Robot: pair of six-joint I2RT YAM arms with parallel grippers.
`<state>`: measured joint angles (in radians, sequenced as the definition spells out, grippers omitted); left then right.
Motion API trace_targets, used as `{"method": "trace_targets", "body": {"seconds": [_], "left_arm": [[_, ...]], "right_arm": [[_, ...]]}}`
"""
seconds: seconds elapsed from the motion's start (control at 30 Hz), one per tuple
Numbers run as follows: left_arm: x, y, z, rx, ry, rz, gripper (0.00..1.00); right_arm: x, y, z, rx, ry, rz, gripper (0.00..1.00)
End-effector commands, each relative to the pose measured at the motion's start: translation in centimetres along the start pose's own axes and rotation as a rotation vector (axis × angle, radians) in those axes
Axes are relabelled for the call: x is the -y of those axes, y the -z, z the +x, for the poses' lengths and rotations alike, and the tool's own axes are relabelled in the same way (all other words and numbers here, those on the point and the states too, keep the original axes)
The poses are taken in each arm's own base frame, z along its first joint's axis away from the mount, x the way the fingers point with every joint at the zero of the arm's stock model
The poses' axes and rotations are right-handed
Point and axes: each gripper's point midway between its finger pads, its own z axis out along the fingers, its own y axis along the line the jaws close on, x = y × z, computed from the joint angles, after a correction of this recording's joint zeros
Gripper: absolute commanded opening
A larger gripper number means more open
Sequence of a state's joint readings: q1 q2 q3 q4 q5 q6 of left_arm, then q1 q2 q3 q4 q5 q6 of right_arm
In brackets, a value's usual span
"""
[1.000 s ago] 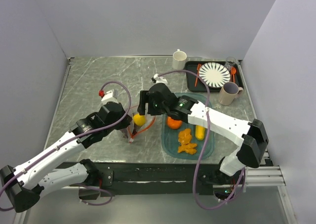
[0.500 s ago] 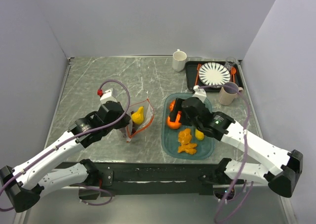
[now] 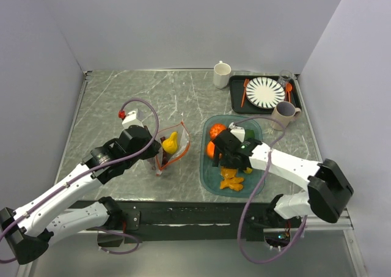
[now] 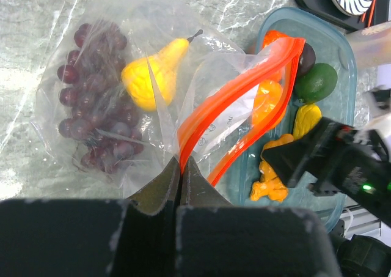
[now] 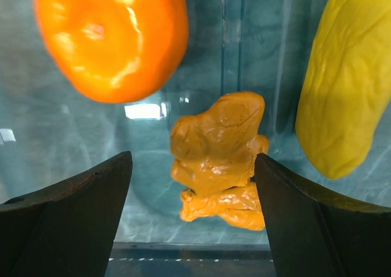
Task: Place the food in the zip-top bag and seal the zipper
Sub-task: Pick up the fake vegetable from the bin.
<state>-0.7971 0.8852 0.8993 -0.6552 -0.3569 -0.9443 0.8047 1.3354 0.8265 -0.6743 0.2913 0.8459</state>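
The clear zip-top bag (image 3: 169, 150) lies left of the teal tray (image 3: 256, 182), its orange-red zipper (image 4: 235, 103) gaping open. Inside it are a purple grape bunch (image 4: 91, 112) and a yellow pear (image 4: 149, 75). My left gripper (image 4: 180, 162) is shut on the bag's zipper edge. My right gripper (image 5: 192, 167) is open just above the tray, its jaws on either side of a knobbly orange piece (image 5: 217, 151). An orange round (image 5: 110, 38) and a yellow fruit (image 5: 345, 75) lie beside it. A dark plum (image 4: 305, 58) and a green fruit (image 4: 317, 81) sit at the tray's far end.
A black tray (image 3: 235, 96) at the back right holds a striped plate (image 3: 265, 93), an orange spoon and fork. A white mug (image 3: 222, 74) and a beige mug (image 3: 283, 115) stand near it. Side walls close the table on left and right.
My right arm left the bag after the yellow pear went in, swung back over the teal tray and came down over the knobbly orange piece. The left gripper kept its hold.
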Motion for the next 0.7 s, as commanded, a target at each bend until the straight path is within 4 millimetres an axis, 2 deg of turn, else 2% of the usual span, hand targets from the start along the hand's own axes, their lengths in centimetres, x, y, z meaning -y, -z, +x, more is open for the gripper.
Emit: {"method": "trace_targets", "body": {"seconds": [0.0, 0.17, 0.27, 0.5, 0.67], "left_arm": [[0.4, -0.1, -0.6, 0.027, 0.002, 0.018, 0.01], [0.3, -0.1, -0.6, 0.026, -0.001, 0.017, 0.01], [0.2, -0.1, -0.7, 0.026, -0.011, 0.004, 0.01], [0.2, -0.3, -0.7, 0.028, -0.018, 0.000, 0.01], [0.2, -0.6, -0.4, 0.017, -0.015, -0.004, 0.01]], "right_arm": [[-0.4, -0.4, -0.5, 0.035, 0.013, 0.080, 0.86], [-0.3, -1.5, 0.4, 0.023, 0.067, 0.202, 0.82], [0.3, -2.1, 0.8, 0.031, 0.083, 0.278, 0.75], [0.8, -2.0, 0.9, 0.045, 0.095, 0.297, 0.49], [-0.2, -0.3, -0.5, 0.082, 0.087, 0.226, 0.17]]}}
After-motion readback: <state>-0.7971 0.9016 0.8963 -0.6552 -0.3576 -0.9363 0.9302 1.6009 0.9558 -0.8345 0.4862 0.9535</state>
